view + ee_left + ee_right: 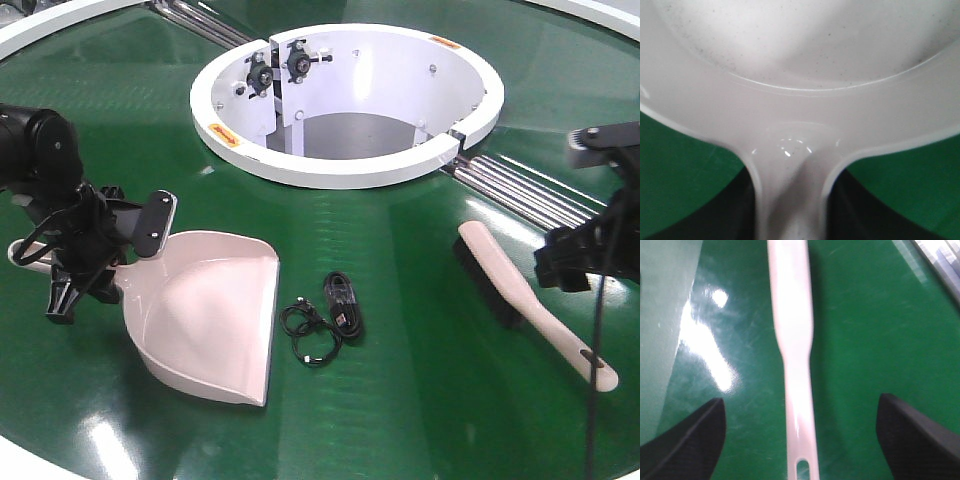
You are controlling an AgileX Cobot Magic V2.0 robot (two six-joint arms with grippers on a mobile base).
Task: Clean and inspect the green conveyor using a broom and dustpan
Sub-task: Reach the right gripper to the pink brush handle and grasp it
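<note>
The pale dustpan [210, 315] lies on the green conveyor [420, 400], mouth toward the front right. My left gripper [85, 272] is shut on the dustpan's handle. In the left wrist view the handle [790, 200] runs between the dark fingers [737, 215], which press against both of its sides. The broom [525, 305] lies at the right, black bristles toward the left. My right gripper [562, 268] hovers over its handle, open. In the right wrist view the broom handle [795, 340] lies midway between the wide-spread fingertips [695, 435], with its slotted hole at the bottom edge.
A coiled black cable [340, 302] with a thinner black wire [310, 332] lies just right of the dustpan's mouth. The white ring hub [330, 170] sits behind them. Metal roller strips [520, 192] run back right.
</note>
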